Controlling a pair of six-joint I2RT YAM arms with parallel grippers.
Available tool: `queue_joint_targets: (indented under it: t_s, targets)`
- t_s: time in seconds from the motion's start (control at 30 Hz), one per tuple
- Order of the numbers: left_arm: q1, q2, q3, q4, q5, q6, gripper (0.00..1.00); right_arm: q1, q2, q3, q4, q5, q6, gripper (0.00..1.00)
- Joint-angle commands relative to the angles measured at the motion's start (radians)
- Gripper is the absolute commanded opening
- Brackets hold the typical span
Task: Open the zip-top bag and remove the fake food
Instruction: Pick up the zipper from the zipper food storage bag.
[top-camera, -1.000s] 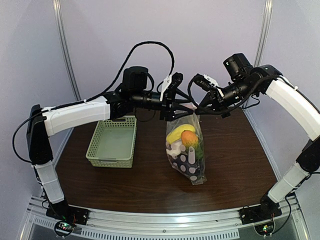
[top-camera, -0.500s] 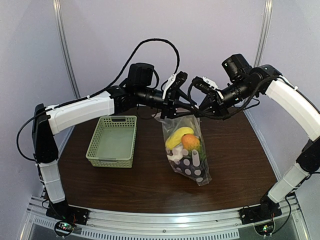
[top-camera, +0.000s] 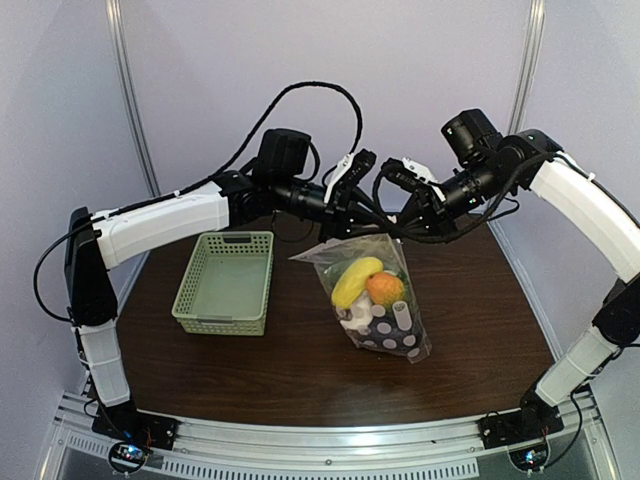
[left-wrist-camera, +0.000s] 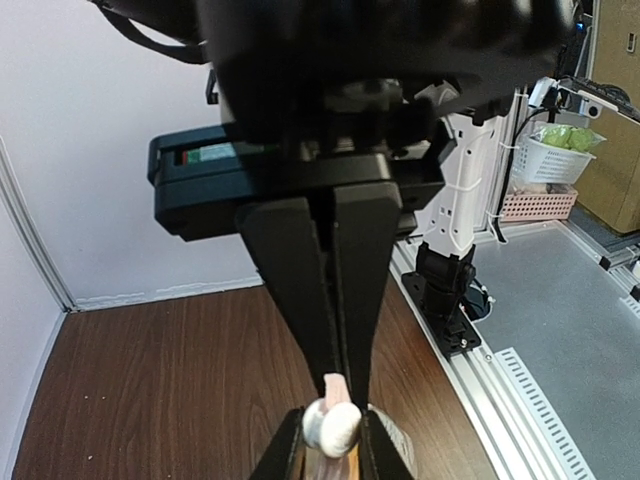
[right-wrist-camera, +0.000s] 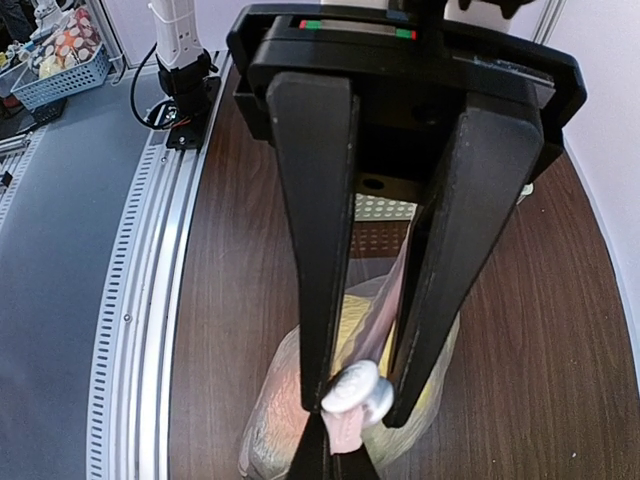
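The clear zip-top bag (top-camera: 372, 300) hangs between my two grippers, its spotted lower end slanting right toward the table. Fake food shows through it: a yellow banana (top-camera: 354, 281), an orange piece (top-camera: 385, 288) and whitish pieces (top-camera: 384, 322). My left gripper (top-camera: 360, 222) (left-wrist-camera: 338, 385) is shut on the bag's pale pink zip strip (left-wrist-camera: 340, 385). My right gripper (top-camera: 402, 228) (right-wrist-camera: 362, 400) is shut on the white zip slider (right-wrist-camera: 355, 392), right beside the left fingertips. The bag (right-wrist-camera: 280, 420) bulges below the slider.
A pale green lattice basket (top-camera: 225, 282) stands on the dark wooden table (top-camera: 300, 370), left of the bag. White walls close in the back and sides. The metal rail (top-camera: 330, 440) with the arm bases runs along the near edge.
My left gripper has closed on the bag's top strip and shifted right. The bag has swung, its lower end moving right and its top corner spreading left. The right gripper stays shut.
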Motion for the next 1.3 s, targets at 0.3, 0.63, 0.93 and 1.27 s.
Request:
queue_joint_targets:
  t_s: [0.3, 0.63, 0.93, 1.27]
  targets:
    - [0.020, 0.019, 0.017, 0.016, 0.036, -0.126, 0.26, 0.004, -0.010, 0.001, 0.061, 0.057, 0.005, 0.00]
    - [0.041, 0.032, 0.007, 0.084, 0.133, -0.235, 0.15, 0.010, -0.007, -0.010, 0.073, 0.082, 0.004, 0.00]
    - [0.041, 0.041, -0.001, 0.135, 0.122, -0.256, 0.22, 0.018, 0.006, -0.011, 0.083, 0.094, 0.010, 0.00]
    - [0.041, 0.056, 0.002, 0.134, 0.118, -0.263, 0.03, 0.021, 0.017, 0.011, 0.076, 0.104, 0.009, 0.00]
